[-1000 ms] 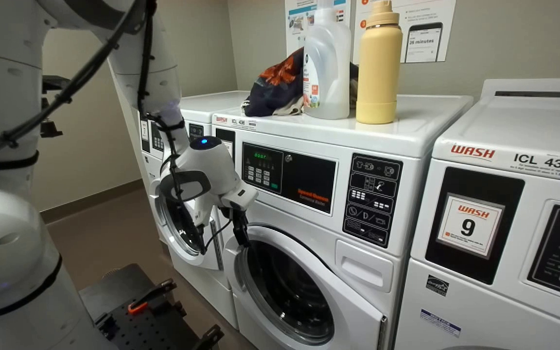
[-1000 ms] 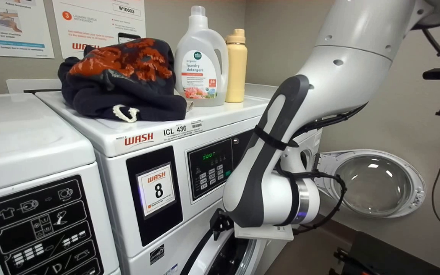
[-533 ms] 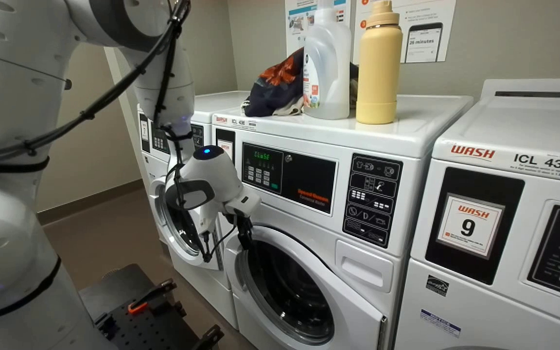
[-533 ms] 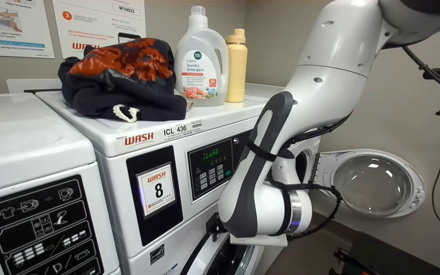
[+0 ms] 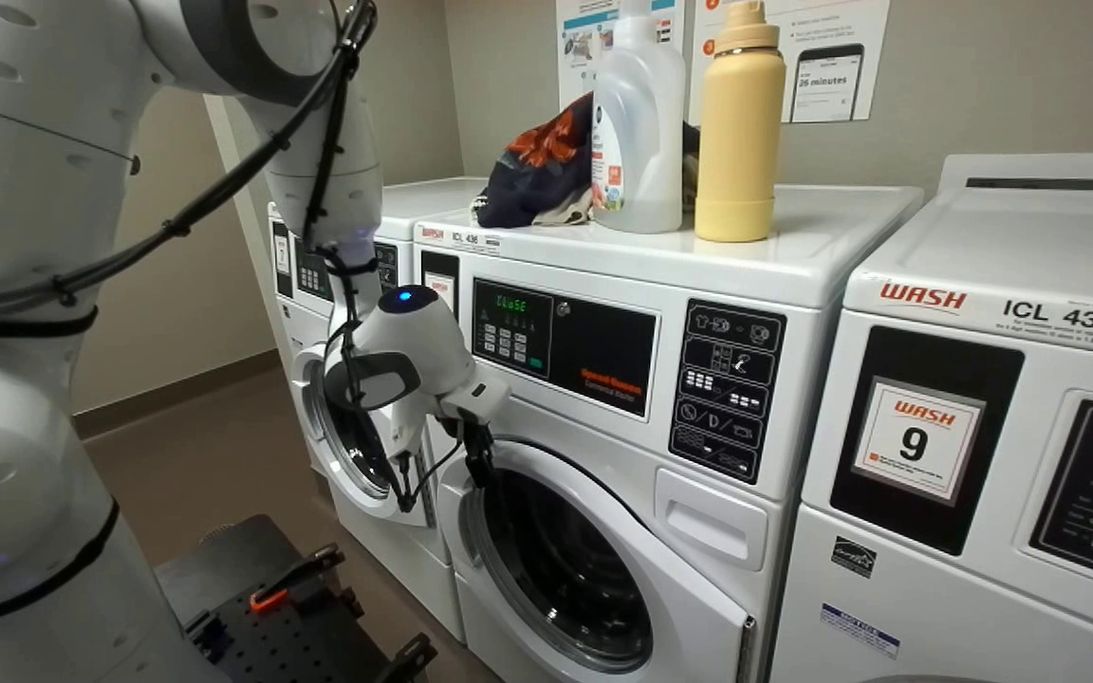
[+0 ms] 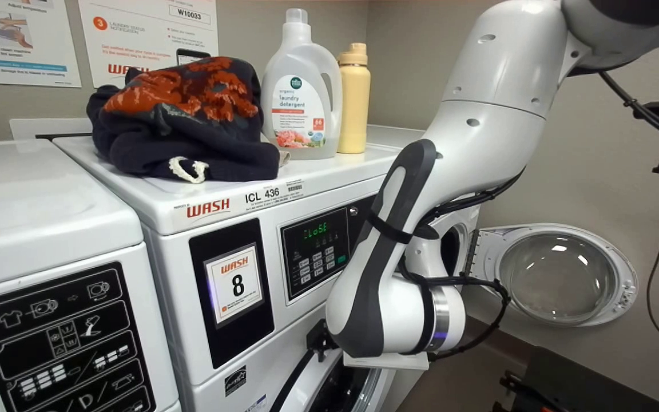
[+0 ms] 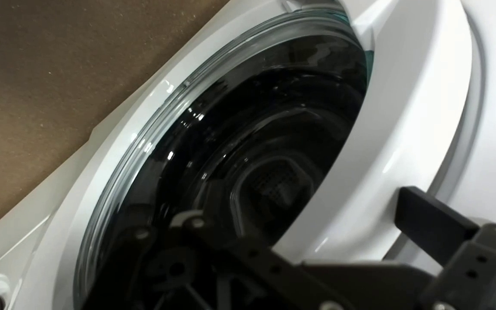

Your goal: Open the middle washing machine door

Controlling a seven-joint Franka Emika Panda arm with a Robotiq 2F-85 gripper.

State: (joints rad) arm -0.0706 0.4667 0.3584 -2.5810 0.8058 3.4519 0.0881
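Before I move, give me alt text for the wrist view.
The middle washing machine door fills most of the view, dark glass in a white rim. At the bottom, the open tool has one black finger in front of the glass, the other at the rim's outer edge. Brown floor shows upper left.

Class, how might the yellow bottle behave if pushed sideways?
Pushed high, the yellow bottle would probably tip, being tall and narrow. Pushed low, it may slide on the shiny washer top. Toppled, its rounded body could roll.
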